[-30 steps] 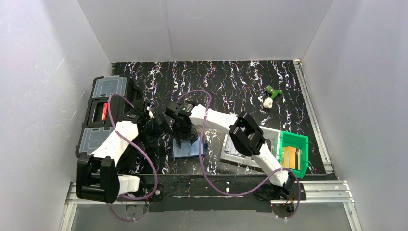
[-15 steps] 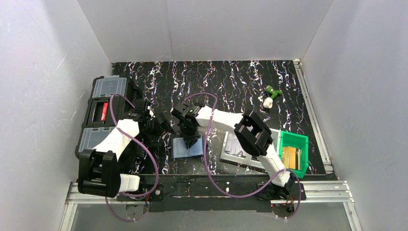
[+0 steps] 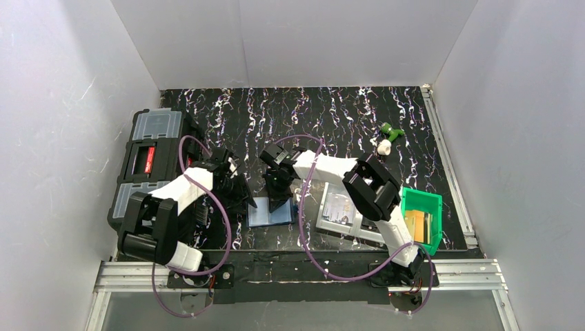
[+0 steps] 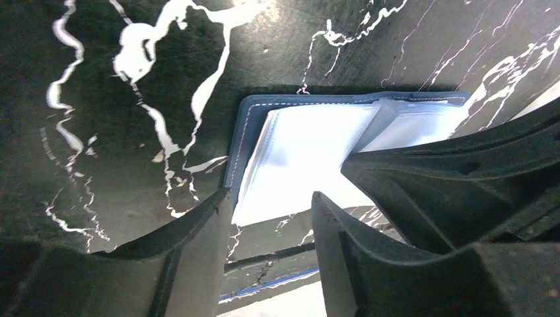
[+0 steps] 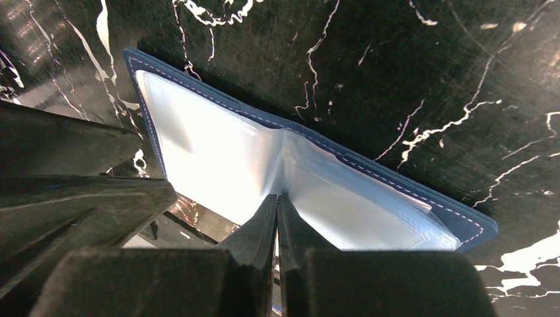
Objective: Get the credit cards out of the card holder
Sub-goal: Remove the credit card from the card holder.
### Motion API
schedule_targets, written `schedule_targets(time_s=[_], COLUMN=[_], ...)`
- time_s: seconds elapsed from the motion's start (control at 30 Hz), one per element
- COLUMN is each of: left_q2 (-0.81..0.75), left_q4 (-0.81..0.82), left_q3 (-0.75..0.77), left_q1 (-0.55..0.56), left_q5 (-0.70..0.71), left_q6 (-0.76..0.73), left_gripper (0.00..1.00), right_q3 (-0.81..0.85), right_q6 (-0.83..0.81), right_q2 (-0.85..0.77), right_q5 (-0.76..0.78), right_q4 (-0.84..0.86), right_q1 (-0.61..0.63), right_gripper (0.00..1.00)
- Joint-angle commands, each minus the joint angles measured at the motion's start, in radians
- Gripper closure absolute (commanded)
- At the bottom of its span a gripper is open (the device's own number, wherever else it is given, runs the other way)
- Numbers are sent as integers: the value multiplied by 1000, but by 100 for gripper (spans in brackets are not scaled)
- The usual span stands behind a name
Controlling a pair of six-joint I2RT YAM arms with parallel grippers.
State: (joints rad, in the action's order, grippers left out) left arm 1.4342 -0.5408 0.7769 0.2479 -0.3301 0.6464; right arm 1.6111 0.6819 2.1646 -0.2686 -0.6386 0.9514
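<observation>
Right fingers (image 5: 251, 244) have closed on card holder (image 5: 218, 152), left fingers (image 4: 191, 251) open, cards (image 3: 414, 224) in bin (image 3: 422, 196)

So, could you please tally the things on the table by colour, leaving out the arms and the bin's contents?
Blue: 1, card holder
Black: 1, toolbox
Green: 2, bin, small green piece
Grey: 1, tray
White: 1, small white piece
Total: 6
</observation>
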Motion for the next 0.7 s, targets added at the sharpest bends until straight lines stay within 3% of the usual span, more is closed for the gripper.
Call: schedule_targets(time_s=[0.0, 0.2, 0.67], left_q2=[32, 88, 132], left_q4=[3, 30, 43], left_q3=[13, 16, 36], left_q1=[43, 73, 131], left_q5=[13, 29, 40], left_q6=[-13, -13, 20], left_gripper=[58, 73, 97], right_q3=[-59, -82, -135], right_q6=[-22, -17, 15], right_q2=[19, 0, -48], right_q5=[32, 9, -55], right_q4=[-13, 14, 87], right_q1=[-5, -19, -46], right_gripper=[91, 88, 59])
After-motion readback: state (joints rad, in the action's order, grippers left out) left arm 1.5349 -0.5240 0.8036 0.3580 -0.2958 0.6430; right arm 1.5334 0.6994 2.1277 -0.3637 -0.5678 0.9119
